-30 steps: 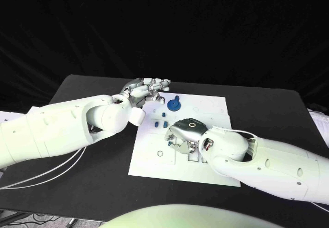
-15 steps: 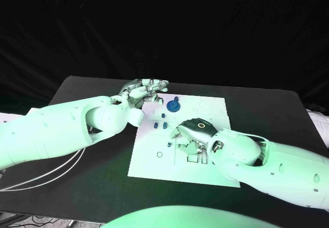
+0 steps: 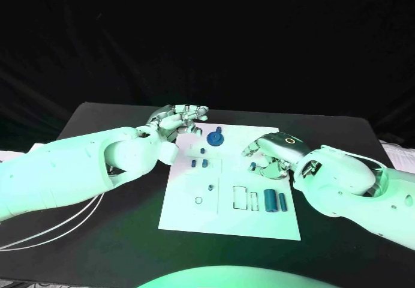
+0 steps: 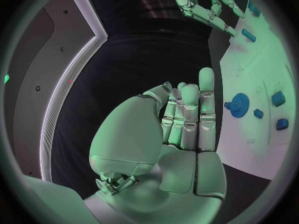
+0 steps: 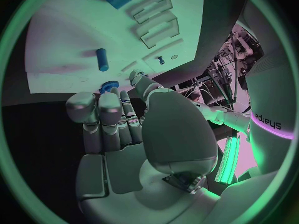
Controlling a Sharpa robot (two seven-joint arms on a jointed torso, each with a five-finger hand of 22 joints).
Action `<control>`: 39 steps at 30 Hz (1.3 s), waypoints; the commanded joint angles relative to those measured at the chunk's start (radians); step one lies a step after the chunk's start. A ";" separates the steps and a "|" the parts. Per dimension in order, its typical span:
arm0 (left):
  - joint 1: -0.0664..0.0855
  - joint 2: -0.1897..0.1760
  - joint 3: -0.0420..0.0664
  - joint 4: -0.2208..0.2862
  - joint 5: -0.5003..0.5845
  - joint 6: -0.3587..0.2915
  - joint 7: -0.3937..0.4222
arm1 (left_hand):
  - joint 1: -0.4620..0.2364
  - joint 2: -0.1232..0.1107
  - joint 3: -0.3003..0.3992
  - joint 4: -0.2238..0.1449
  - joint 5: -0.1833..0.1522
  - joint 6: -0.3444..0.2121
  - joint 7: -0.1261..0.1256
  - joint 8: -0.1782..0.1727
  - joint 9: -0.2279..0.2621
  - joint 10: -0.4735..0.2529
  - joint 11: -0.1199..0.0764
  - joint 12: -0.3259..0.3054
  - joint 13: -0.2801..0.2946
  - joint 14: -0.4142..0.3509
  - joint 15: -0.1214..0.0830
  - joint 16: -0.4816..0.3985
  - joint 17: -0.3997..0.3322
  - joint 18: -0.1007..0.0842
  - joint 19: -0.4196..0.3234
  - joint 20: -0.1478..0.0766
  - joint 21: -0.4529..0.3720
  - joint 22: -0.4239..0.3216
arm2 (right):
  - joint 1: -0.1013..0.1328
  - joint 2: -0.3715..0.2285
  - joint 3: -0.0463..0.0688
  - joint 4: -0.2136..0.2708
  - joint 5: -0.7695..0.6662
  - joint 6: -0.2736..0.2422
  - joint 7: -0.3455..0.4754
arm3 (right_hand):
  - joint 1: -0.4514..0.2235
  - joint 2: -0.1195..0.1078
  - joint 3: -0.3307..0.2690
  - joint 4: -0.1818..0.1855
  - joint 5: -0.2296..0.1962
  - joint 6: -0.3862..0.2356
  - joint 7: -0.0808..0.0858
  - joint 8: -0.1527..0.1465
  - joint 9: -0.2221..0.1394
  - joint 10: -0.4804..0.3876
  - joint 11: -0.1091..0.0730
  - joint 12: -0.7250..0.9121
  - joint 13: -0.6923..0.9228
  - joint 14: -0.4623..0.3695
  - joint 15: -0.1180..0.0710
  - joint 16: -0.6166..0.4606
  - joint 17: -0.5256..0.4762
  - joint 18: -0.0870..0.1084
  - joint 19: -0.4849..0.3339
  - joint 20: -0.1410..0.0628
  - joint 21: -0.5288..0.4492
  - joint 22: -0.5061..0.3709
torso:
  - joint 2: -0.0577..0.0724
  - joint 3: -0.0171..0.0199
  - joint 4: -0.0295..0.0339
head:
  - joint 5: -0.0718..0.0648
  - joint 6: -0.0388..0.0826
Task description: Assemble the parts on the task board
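Note:
The white task board (image 3: pixel 226 213) lies mid-table. On it stand a blue gear (image 3: pixel 215 139), small blue pieces (image 3: pixel 198 161) beside it, and two blue cylinders (image 3: pixel 276 200) next to rectangular slots (image 3: pixel 246 198). My right hand (image 3: pixel 270 157) hovers over the board's right middle, fingers curled in, nothing visible in them. My left hand (image 3: pixel 179 116) stays at the board's far left corner, fingers curled and empty. The left wrist view shows its hand (image 4: pixel 187 119), the gear (image 4: pixel 238 103) and the board (image 4: pixel 249 139). The right wrist view shows its hand (image 5: pixel 118 129), a cylinder (image 5: pixel 102 59) and the board (image 5: pixel 69 35).
The black table (image 3: pixel 104 120) surrounds the board, with bare room at its left and near side. White cables (image 3: pixel 52 231) trail off under my left arm. A white object (image 3: pixel 399 157) sits at the table's right edge.
My right hand has lifted off the board's near right and moved farther back and right, uncovering two blue cylinders. My left hand has kept its place.

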 commanded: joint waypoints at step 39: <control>0.000 -0.001 0.000 0.000 -0.017 0.049 0.001 | 0.000 -0.006 -0.003 -0.004 -0.003 -0.010 0.001 0.006 -0.001 -0.008 0.000 0.008 -0.001 -0.004 0.002 -0.002 -0.005 0.019 -0.007 0.002 -0.007 -0.002 | -0.003 0.047 -0.004 -0.085 0.026 0.126 -0.027 | 0.034 0.055 0.015 0.023 0.003 0.106 -0.011 0.035 0.011 0.118 -0.028 0.061 0.000 0.013 -0.021 0.002 -0.004 -0.005 0.019 -0.019 0.005 0.008 | 0.000 -0.0003 0.0027 | -0.012 -0.004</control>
